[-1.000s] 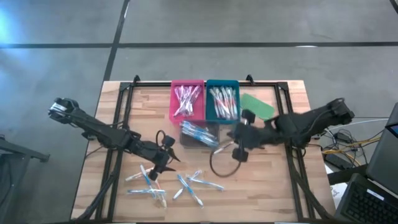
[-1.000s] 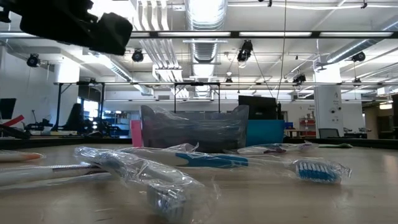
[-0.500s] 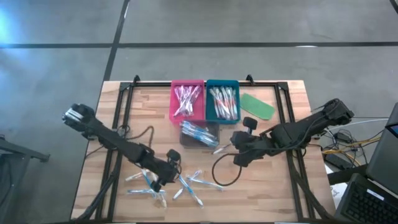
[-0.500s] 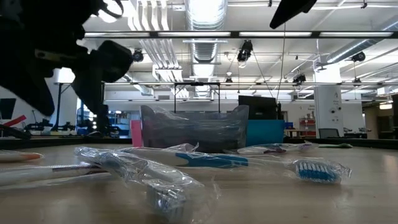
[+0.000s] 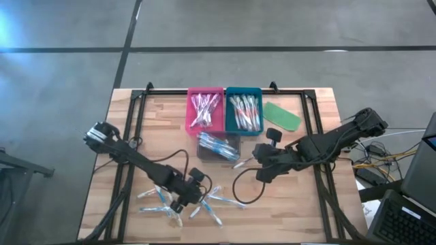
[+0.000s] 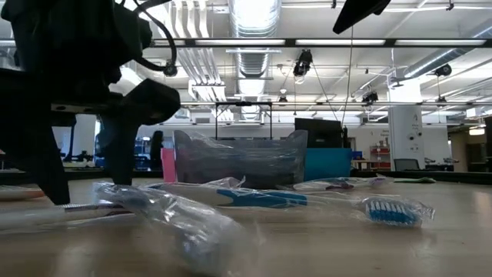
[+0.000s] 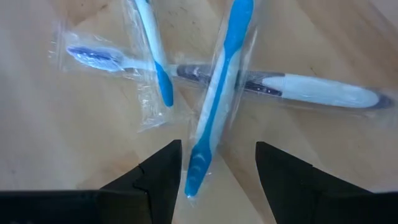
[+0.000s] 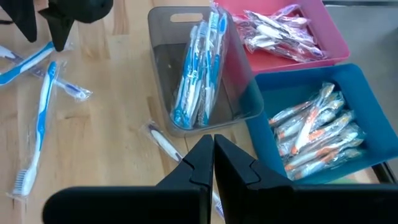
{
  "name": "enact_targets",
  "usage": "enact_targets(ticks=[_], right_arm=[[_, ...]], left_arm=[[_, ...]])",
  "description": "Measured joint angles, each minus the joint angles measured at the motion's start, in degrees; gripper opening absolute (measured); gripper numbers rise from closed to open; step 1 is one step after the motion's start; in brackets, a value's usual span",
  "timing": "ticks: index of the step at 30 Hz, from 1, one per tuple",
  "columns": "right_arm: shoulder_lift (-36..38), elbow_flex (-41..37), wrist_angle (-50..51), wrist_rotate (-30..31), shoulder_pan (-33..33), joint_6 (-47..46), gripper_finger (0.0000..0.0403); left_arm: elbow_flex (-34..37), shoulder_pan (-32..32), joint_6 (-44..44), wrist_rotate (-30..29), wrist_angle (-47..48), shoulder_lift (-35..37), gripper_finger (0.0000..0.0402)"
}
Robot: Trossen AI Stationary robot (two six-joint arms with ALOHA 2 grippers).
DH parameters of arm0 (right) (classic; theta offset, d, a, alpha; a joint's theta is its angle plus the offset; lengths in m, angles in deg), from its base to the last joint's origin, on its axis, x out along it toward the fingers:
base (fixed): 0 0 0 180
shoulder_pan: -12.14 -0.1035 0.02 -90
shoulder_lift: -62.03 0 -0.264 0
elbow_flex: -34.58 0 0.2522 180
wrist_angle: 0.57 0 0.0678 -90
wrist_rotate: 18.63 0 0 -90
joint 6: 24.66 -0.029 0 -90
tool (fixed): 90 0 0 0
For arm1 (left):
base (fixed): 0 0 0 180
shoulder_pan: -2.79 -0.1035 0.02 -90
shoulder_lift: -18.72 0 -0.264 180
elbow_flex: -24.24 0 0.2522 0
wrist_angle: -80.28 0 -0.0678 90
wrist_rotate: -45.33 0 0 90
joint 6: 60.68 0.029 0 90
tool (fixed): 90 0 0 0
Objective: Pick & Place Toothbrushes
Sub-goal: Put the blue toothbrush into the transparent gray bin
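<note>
While a scatter of wrapped toothbrushes lies loose on the near part of the table, at about six o'clock from the trays, we judge the sorting partly done, with plenty left

Nearest to us, our left gripper is down over that scatter with its jaws about half open and nothing between them yet; from its wrist we see a blue-handled toothbrush lying lengthwise in the gap, crossed over a white and dark one, with a third blue one just beside. We reckon this blue one is the next to be taken

Farther in, at about three o'clock from the scatter, our right gripper hangs above the table with its jaws pressed together and nothing in them. One stray toothbrush lies on the wood just beside the grey tray

Beyond that, the grey tray holds blue brushes. Farthest off, the pink tray and the blue tray at twelve o'clock each hold a bundle of brushes, and a green flat piece lies just right of them
</note>
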Motion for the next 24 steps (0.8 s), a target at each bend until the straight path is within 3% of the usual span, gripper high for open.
enact_targets(ticks=[8,24], right_arm=[[0.0,0.0,0.0,0.0,0.0,0.0,0.0008],[0.0,0.0,0.0,-0.1,0.0,0.0,0.0008]], left_arm=[[-0.6,0.0,0.1,-0.6,0.0,-1.9,0.0197],[-0.5,0.0,1.4,-1.8,0.1,-1.9,0.0051]])
